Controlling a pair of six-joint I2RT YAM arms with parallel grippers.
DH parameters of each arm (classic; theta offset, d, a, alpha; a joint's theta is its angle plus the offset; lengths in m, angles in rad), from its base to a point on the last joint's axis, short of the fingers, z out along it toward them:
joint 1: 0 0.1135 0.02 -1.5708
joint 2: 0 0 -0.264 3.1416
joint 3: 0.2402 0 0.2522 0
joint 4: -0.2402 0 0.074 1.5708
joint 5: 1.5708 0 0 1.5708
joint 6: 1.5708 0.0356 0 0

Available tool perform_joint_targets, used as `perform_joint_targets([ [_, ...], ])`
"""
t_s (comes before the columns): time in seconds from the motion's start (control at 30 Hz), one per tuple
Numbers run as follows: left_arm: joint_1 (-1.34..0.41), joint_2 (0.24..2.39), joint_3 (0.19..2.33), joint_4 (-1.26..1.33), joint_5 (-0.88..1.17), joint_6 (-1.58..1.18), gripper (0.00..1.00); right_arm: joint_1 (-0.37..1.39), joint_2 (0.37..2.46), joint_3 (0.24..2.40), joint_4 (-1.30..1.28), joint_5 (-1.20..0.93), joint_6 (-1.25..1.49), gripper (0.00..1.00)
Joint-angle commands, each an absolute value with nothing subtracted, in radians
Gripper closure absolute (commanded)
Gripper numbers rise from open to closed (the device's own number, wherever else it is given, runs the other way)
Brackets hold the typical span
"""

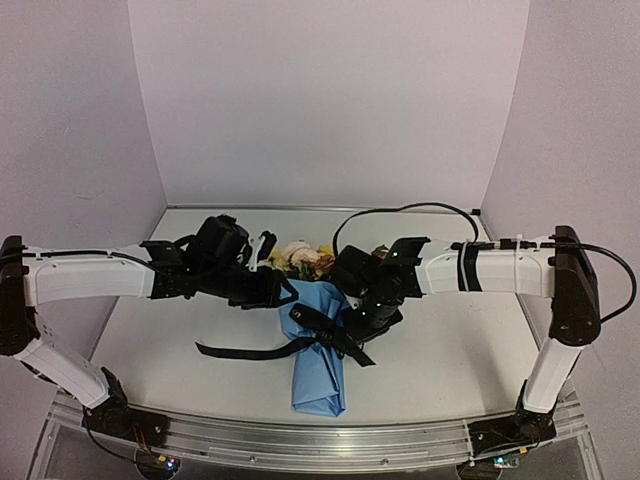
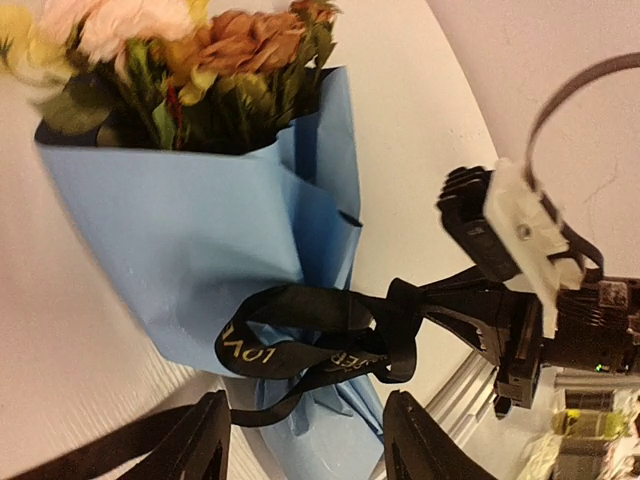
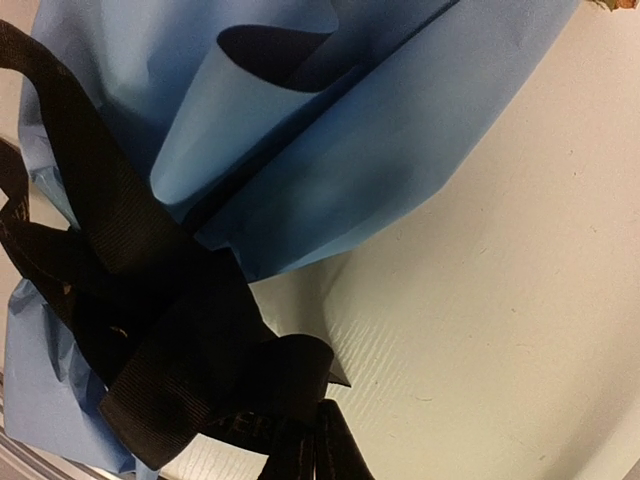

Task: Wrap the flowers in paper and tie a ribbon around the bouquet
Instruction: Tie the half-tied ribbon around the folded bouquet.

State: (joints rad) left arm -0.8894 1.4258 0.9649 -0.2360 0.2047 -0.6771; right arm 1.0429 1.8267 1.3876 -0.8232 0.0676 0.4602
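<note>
The bouquet lies mid-table: the flowers (image 1: pixel 300 258) (image 2: pixel 200 60) stick out of the far end of the light blue paper (image 1: pixel 318 365) (image 2: pixel 190 230) (image 3: pixel 380 150) cone. The black ribbon (image 1: pixel 322 332) (image 2: pixel 300 345) (image 3: pixel 150 300) is looped and knotted round the cone's middle. One tail runs left across the table. My left gripper (image 1: pixel 284 292) (image 2: pixel 308 425) hovers just left of the knot, open, with its fingers at the left side of the cone and nothing clamped. My right gripper (image 1: pixel 355 322) (image 3: pixel 315 445) is shut on a ribbon end right of the knot. In the left wrist view its fingertips (image 2: pixel 425 295) hold that loop, which is slack.
A metal rail (image 1: pixel 320 440) runs along the table's near edge, close to the cone's tip. Pale walls close in the back and both sides. A black cable (image 1: pixel 400 212) arcs above the right arm.
</note>
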Motion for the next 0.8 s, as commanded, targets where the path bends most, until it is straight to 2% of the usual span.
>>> perform_joint_targets([
  [0.0,-0.911,1.430,0.899,-0.099,0.211,-0.932,0.47,1.038,1.802,1.371,-0.789,0.068,0.487,1.00],
  [0.23,-0.968,1.523,0.863,0.104,0.217,-1.101,0.45,1.029,1.796,1.354,-0.771,0.053,0.508,1.00],
  [0.77,-0.988,1.617,0.902,0.062,0.163,-1.179,0.45,1.022,1.785,1.335,-0.753,0.052,0.517,1.00],
])
